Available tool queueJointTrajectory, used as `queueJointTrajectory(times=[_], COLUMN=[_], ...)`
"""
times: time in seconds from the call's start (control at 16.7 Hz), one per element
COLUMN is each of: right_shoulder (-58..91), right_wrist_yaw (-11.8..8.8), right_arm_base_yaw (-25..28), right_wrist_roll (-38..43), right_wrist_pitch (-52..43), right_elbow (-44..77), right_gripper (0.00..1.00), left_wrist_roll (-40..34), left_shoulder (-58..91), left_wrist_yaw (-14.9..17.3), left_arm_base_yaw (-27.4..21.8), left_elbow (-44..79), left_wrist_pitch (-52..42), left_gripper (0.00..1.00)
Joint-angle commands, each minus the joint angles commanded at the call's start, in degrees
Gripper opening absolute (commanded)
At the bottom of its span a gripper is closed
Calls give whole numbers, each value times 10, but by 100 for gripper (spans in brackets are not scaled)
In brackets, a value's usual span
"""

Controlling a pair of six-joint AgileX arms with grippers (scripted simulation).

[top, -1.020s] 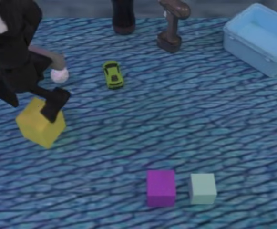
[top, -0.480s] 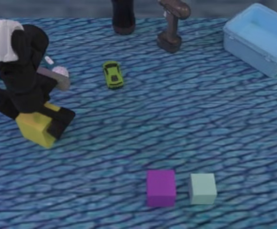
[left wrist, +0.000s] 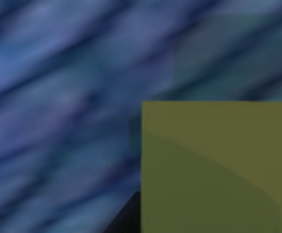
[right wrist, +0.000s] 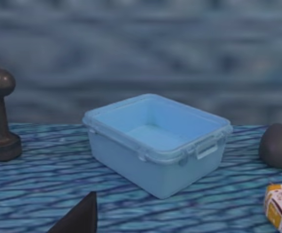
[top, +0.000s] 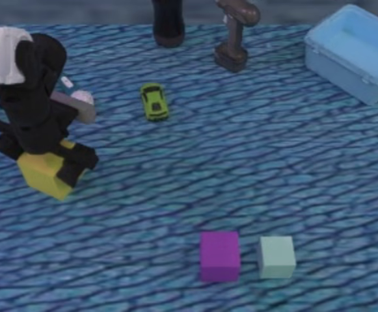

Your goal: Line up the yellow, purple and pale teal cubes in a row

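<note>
Fingers of the left gripper point(top: 42, 151) straddle the large mustard-yellow matte cube point(top: 42, 174) near the left edge of the blue woven-pattern tabletop point(top: 241, 175), one black finger point(top: 78, 159) pressed against the cube's right side and the other point(top: 5, 144) at its left, the jaws clenched on the block. From above, the cube sits turned at an angle to the table edges, its top partly hidden under the black arm. The left wrist view shows the cube's yellow face point(left wrist: 218, 165) filling the frame's corner against the blue surface, with a dark fingertip edge just beside it.

The smaller magenta-purple matte cube point(top: 220, 255) and the smallest pale mint-teal matte cube point(top: 277, 257) stand side by side near the front of the table, close together but not touching, the teal one to the right, both well apart from the yellow cube.

A small lime-green toy car point(top: 154, 102) lies toward the back, between the left arm and a brown dumbbell-shaped object point(top: 233, 45). A light blue plastic box point(top: 354, 52) occupies the back right corner.

The right gripper does not appear in the top view; its wrist camera faces the blue box point(right wrist: 157, 143), and only a dark fingertip point(right wrist: 80, 218) shows, so whether its fingers are apart or together cannot be told.
</note>
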Motion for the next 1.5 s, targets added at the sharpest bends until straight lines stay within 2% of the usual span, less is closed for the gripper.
queueJointTrajectory(times=[0.36,0.42,0.96,1.5], right_shoulder=[0,0,0,0], right_wrist_yaw=[0,0,0,0], right_arm_base_yaw=[0,0,0,0], right_wrist_roll=[0,0,0,0], right_wrist_pitch=[0,0,0,0], right_elbow=[0,0,0,0], right_gripper=[100,100,100,100], left_wrist_roll=[0,0,0,-2], left_shoulder=[0,0,-6,-57], left_wrist_yaw=[0,0,1,1], left_arm_base_yaw=[0,0,0,11], left_elbow=[0,0,2,89], left_wrist_pitch=[0,0,-4,-142], left_gripper=[2,0,0,0])
